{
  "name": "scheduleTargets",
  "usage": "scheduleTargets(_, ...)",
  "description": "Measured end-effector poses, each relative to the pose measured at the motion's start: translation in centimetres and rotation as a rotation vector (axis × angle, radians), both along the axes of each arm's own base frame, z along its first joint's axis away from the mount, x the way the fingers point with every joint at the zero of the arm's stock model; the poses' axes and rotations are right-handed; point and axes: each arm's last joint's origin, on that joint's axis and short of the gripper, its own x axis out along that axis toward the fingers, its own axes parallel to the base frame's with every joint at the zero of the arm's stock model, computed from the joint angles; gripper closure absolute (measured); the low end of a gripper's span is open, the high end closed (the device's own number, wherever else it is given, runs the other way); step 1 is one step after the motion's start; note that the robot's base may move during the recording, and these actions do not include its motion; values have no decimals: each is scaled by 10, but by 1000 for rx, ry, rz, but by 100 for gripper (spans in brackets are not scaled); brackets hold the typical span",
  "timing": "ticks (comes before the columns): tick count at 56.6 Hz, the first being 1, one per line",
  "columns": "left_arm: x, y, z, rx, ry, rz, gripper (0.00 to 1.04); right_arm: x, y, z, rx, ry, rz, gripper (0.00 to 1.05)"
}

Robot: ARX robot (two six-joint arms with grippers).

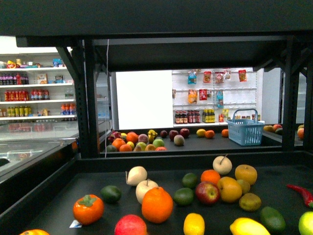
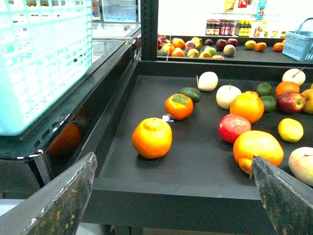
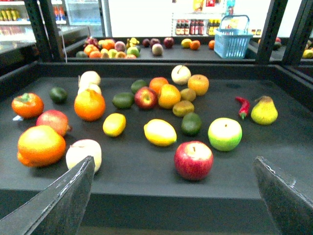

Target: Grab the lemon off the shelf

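— Store shelves of bottles and a pale blue plastic basket fill the background. What carries the fruit?
— One dark raised-edge tray of the black metal shelf. The bright yellow oval lemon lies near the tray's front edge, a little right of its middle, touching nothing that I can see.
— Sure it is that one?
— I judge so, from its pointed tip and clear yellow. A rounder golden-yellow fruit sits near it, toward the tray's left edge, and could be mistaken for it.
— Which arm?
— The right. My right fingers hang outside the front edge, spread wide with nothing between them, and the lemon lies almost straight ahead. My left fingers are also spread and empty, off the front left corner, and their camera does not show the lemon.
— How does it lie?
— Its long axis runs roughly along the front edge, slightly skewed. My fingers open along that same line, so I think I should turn the wrist and close across the narrow waist. A glossy red apple stands nearer me, toward the right edge, and I would pass beside it.
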Motion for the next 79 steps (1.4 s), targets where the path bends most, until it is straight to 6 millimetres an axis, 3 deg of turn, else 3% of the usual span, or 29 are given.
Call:
scheduleTargets(40,0,0,0,0,2,0,8,0,0,0,0,0,0,7)
scheduleTargets(47,6,2,3,-317,307,-5,8,0,0,0,0,0,2,7)
scheduleTargets(55,30,24,42,-729,286,38,8,0,0,0,0,0,0,7)
scheduleTargets(63,72,73,79,-1011,205,147,8,0,0,0,0,0,0,7)
scheduleTargets(70,108,113,88,-1155,191,243,8,0,0,0,0,0,0,7)
scheduleTargets(79,153,146,88,-1257,222,300,8,0,0,0,0,0,0,7)
